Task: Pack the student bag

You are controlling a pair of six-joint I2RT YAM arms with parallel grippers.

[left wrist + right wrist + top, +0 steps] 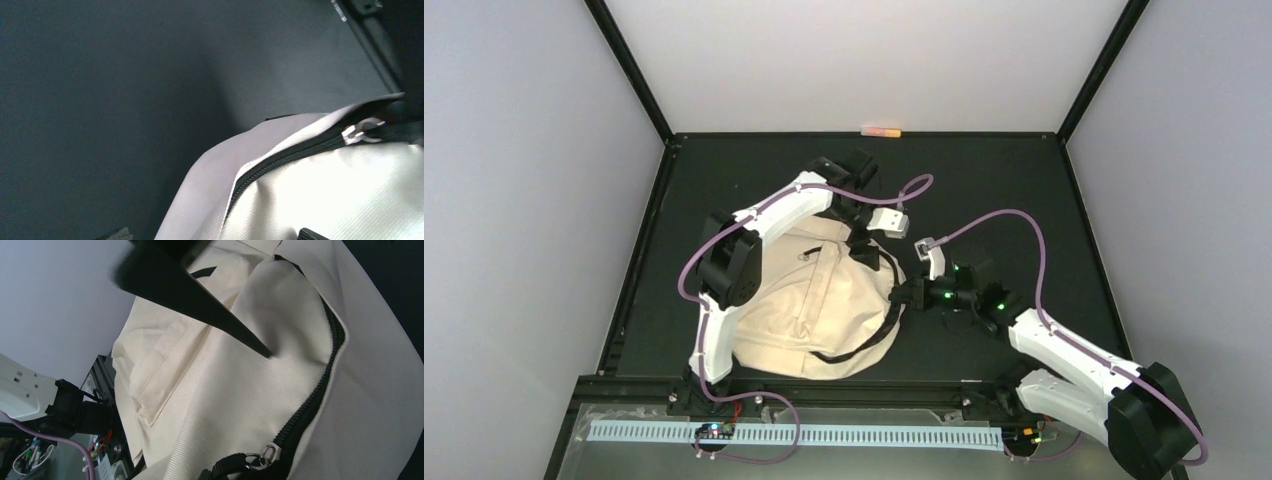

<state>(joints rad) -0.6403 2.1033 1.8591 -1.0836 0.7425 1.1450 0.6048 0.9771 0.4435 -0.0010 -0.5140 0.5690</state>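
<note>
student bag (824, 310) with zipper (310, 405) partly open; right tool (904, 295) closed, left tool (863, 249) unclear.

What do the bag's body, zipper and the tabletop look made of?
Student bag: cream woven cloth, likely canvas; matte, diagonal weave shows. Zipper: dark toothed track, probably plastic; its pull glints like metal. Tabletop: dark, matte, smooth; material unclear.
</note>
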